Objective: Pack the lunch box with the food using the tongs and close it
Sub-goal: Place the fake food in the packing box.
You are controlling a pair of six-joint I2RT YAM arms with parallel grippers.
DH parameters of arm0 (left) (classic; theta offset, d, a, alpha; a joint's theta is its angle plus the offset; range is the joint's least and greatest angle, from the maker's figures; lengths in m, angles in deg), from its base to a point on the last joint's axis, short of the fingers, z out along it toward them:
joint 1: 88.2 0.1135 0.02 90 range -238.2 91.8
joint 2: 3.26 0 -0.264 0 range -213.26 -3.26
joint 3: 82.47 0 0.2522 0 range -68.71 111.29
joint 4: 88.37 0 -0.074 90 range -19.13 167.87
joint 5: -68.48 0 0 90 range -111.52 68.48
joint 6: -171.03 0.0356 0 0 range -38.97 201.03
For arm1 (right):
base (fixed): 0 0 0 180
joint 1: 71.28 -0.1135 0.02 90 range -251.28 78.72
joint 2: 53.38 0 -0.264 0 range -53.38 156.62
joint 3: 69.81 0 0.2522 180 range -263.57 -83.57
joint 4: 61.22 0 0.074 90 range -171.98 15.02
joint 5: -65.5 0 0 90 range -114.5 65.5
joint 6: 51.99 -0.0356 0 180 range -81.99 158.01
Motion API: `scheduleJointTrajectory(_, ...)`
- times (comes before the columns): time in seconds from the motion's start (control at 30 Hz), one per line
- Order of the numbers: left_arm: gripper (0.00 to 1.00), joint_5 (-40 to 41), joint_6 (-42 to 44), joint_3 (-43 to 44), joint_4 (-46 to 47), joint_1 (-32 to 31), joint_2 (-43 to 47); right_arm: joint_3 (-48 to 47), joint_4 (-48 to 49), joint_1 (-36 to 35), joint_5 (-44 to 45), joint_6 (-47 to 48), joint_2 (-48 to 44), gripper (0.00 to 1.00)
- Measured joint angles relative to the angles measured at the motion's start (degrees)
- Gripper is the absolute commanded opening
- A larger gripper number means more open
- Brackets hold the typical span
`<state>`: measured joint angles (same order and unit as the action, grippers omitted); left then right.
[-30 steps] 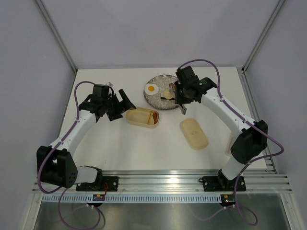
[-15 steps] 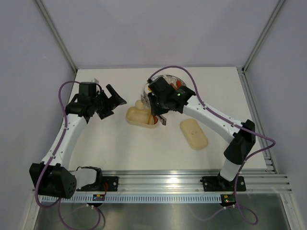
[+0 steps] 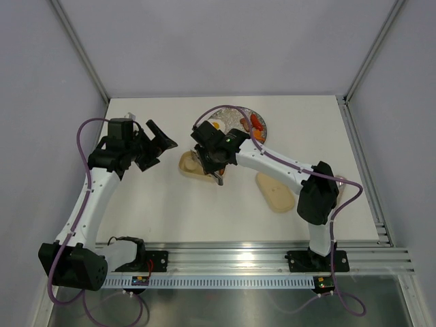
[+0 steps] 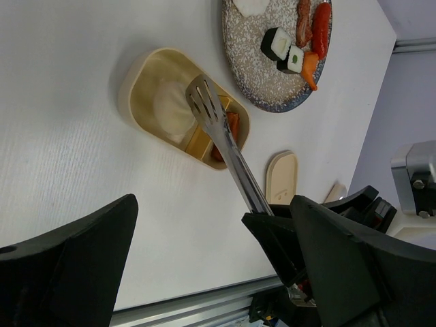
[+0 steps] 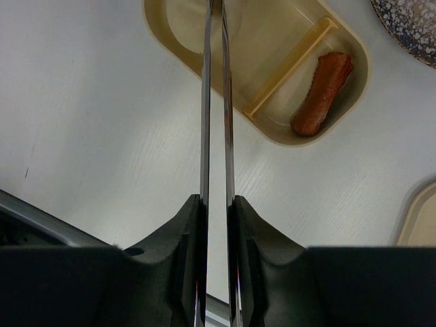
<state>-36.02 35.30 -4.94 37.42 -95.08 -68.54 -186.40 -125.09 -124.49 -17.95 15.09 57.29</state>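
White arms (image 3: 87, 201), black joints (image 3: 319, 196), purple cables (image 3: 80, 143)

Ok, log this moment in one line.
left tool: open, clear of box | right tool: holding tongs over box | sausage: in box | lid: off

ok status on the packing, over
Left gripper open, left of the lunch box. Right gripper shut on tongs, tips over the box. One sausage in, lid off. Nothing in the way.

The tongs (image 4: 225, 150) hang over the lunch box (image 4: 138, 72), a sausage (image 4: 234, 125) inside.
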Motion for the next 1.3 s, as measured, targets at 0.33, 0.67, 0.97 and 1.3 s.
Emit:
scheduleJointTrajectory(0.33,0.99,0.0,0.0,-0.1,-0.2,0.1,0.3,-1.6,1.4,0.0,-0.1,0.0,3.5,0.18)
scheduleJointTrajectory(0.67,0.99,0.0,0.0,-0.1,-0.2,0.1,0.3,-2.1,1.9,0.0,-0.1,0.0,3.8,0.5)
scheduleJointTrajectory(0.97,0.99,0.0,0.0,-0.2,-0.2,0.1,0.3,-3.1,1.8,-0.1,0.0,0.1,3.7,0.54)
scheduleJointTrajectory(1.3,0.99,0.0,0.3,-0.2,-0.2,0.1,0.3,-5.7,0.5,0.0,5.7,2.0,2.1,0.53)
